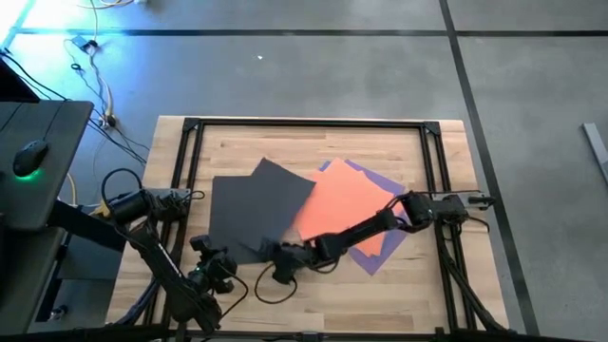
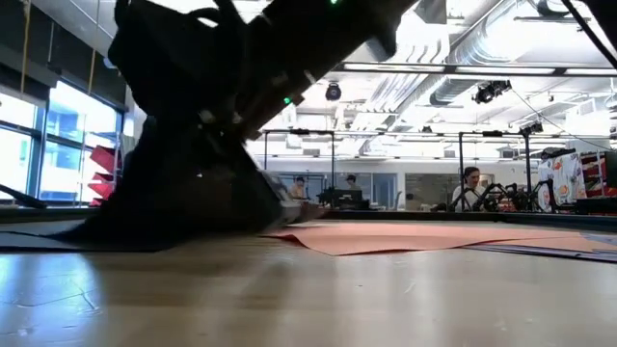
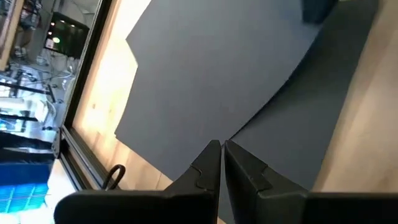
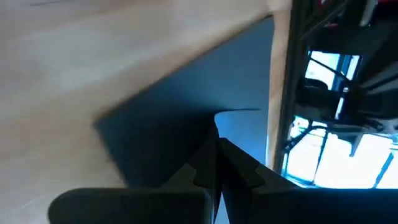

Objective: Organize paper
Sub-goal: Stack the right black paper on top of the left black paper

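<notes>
Two grippers were down near the bottom middle of the high view, the left gripper and the right gripper, each with its jaws pinched shut, only the right one's on an edge of the dark grey sheet, which lay left of centre and partly over the orange sheet. It looked like the step was moving the grey sheet to line up the pile, and next the right arm alone could go on moving it. The high and low views showed the purple sheet farther back under the orange one, while the left wrist view showed the grey sheet curling up.
</notes>
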You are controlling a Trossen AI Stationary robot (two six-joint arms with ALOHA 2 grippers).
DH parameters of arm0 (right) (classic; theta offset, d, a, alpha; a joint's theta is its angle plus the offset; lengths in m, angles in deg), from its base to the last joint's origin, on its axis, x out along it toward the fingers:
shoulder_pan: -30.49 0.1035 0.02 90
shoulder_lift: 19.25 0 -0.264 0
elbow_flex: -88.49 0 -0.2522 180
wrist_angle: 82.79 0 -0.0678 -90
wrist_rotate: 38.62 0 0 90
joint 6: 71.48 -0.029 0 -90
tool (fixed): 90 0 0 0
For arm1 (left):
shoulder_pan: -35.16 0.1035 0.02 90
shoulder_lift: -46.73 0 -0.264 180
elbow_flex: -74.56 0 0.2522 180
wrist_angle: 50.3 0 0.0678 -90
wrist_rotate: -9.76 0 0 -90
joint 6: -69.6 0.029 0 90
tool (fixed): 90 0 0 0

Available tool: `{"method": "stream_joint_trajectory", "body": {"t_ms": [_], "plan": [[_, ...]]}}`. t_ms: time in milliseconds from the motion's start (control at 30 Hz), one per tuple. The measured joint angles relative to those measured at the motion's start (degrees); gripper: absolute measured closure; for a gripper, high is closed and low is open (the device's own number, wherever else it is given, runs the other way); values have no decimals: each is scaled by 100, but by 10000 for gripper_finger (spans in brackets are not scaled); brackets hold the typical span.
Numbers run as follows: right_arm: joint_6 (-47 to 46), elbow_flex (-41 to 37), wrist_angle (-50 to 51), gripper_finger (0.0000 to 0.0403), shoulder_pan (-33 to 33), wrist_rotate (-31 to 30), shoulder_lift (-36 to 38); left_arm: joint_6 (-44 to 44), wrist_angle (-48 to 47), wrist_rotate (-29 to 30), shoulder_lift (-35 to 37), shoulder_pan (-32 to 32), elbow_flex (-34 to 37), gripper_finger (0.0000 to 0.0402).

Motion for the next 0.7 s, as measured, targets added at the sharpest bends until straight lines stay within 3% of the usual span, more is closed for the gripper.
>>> {"method": "stream_joint_trajectory", "body": {"t_ms": [100, 267, 333, 500, 600, 700], "plan": [[86, 2, -388, 403, -11, 523, -56, 1, 0, -113, 202, 0, 4, 402], [1498, 0, -1566, 403, 172, 1229, -374, 7, 0, 297, 602, -11, 4, 402], [1608, 0, -1663, 403, 243, 1294, -396, 56, -4, 433, 743, 1, 4, 402], [1008, 19, -1048, 403, 312, 675, -375, 56, 0, 531, 898, 0, 48, 402], [1216, 29, -736, 403, 244, 55, -357, 50, 9, 535, 898, 0, 99, 402], [1411, 17, -613, 403, 156, -32, -294, -45, 7, 492, 898, 0, 196, 402]]}}
